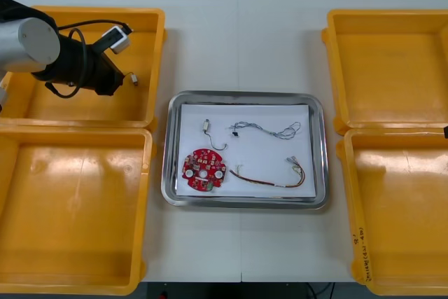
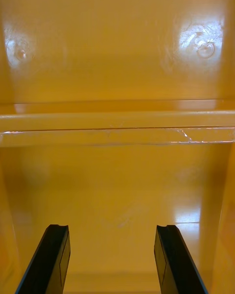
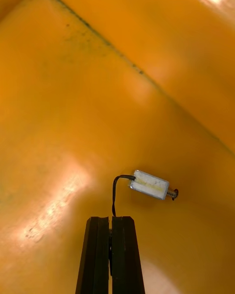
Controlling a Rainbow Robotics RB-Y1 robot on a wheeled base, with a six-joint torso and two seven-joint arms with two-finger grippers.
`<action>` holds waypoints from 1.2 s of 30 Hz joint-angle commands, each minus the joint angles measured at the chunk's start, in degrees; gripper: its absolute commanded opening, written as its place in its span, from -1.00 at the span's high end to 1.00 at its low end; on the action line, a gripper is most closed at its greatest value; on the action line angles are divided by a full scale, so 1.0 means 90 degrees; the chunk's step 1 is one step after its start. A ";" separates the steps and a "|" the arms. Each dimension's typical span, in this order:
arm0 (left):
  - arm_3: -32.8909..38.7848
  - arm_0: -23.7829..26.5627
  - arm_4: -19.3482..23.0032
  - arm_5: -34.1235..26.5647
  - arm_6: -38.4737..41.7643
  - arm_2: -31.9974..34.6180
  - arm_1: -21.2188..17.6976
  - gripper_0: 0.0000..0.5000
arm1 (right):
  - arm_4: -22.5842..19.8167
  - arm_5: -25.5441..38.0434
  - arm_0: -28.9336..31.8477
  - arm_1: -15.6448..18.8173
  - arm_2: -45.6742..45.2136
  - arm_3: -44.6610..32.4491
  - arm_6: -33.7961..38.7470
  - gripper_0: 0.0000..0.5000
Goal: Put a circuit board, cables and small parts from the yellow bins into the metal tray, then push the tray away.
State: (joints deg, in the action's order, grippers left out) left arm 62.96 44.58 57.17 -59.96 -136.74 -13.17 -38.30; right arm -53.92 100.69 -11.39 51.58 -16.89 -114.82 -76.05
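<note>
My left gripper [image 3: 110, 219] is shut on the thin black wire of a small metal part [image 3: 150, 184], which hangs just past the fingertips above the orange bin floor. From above, that gripper [image 1: 122, 80] and its part [image 1: 132, 79] are inside the far left yellow bin [image 1: 158, 47], near its right wall. The metal tray [image 1: 316, 106] in the middle holds a red circuit board [image 1: 204, 170], a small metal part [image 1: 208, 128], a blue and white cable [image 1: 266, 129] and a red and yellow cable [image 1: 269, 178]. My right gripper [image 2: 112, 228] is open over the right bins with nothing between its fingers.
The near left bin [image 1: 70, 208], far right bin [image 1: 392, 68] and near right bin [image 1: 399, 208] have bare floors. In the right wrist view the rims of two bins [image 2: 117, 127] meet just beyond the fingers. Light table surrounds the tray.
</note>
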 commanded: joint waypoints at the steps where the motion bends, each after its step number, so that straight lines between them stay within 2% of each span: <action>1: 0.0182 0.0037 0.0044 -0.0056 -0.0842 0.0389 -0.0451 1.00 | -0.0044 -0.0036 0.0075 0.0255 -0.0213 -0.0182 -0.0212 -1.00; 15: 0.0182 -0.0627 0.0025 0.0168 -0.0979 0.1053 -0.0813 1.00 | -0.0044 -0.0036 0.0075 0.0255 -0.0213 -0.0182 -0.0212 -1.00; 27: 0.0182 -0.0725 -0.0005 0.0188 -0.0862 0.1161 -0.0900 0.95 | -0.0044 -0.0036 0.0075 0.0255 -0.0213 -0.0182 -0.0212 -1.00; 28: 0.0182 -0.0715 -0.0005 0.0188 -0.0852 0.1171 -0.0900 0.83 | -0.0044 -0.0036 0.0075 0.0255 -0.0213 -0.0182 -0.0212 -1.00; 30: 0.0182 -0.0715 0.0034 0.0178 -0.0813 0.1171 -0.0900 -0.40 | -0.0044 -0.0036 0.0075 0.0255 -0.0213 -0.0182 -0.0212 -1.00; 32: 0.0182 -0.0705 0.0064 0.0188 -0.0784 0.1171 -0.0900 -1.00 | -0.0044 -0.0036 0.0075 0.0255 -0.0213 -0.0182 -0.0212 -1.00; 36: 0.0182 -0.0676 0.0112 0.0188 -0.0754 0.1171 -0.0900 -1.00 | -0.0044 -0.0036 0.0075 0.0255 -0.0213 -0.0182 -0.0212 -1.00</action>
State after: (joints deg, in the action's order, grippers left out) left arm 62.98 38.58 57.42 -58.98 -136.79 -4.87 -43.66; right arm -53.94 100.69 -11.37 51.58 -16.89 -114.85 -76.05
